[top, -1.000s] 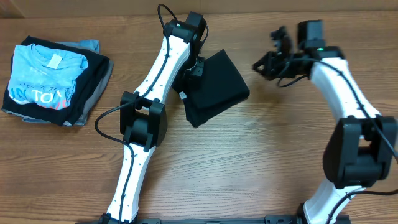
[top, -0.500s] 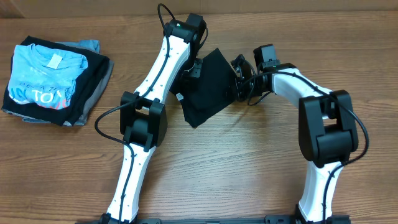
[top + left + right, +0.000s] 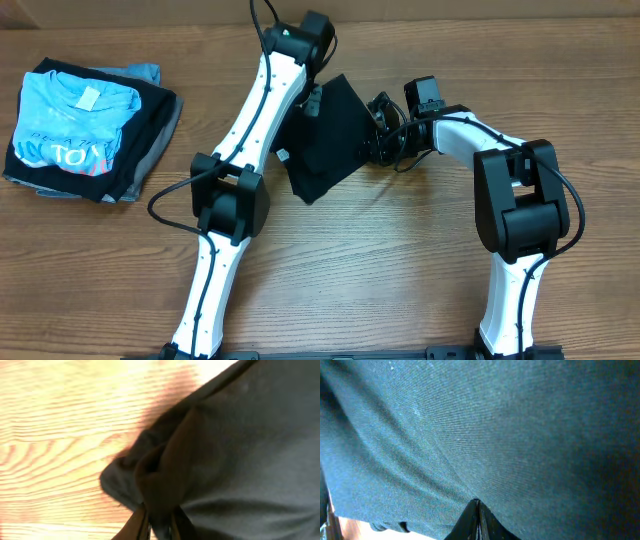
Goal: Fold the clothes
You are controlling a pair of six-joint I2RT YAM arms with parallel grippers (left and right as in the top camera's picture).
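With black T-shirt [image 3: 325, 145] folded far-centre on the worktop [image 3: 420, 270], left claw [image 3: 159, 524] opening to release its bunched corner, right claw [image 3: 477, 510] pressed together at the right edge, lay corners flat and square before the right lets go.

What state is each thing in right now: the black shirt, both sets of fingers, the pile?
black T-shirt: folded small, at a slant on the table.
left fingers: just opening, releasing a bunched corner of the black T-shirt.
right fingers: shut, pinching the black T-shirt's right edge.
clothes pile: folded, stacked at left, light blue T-shirt on top.
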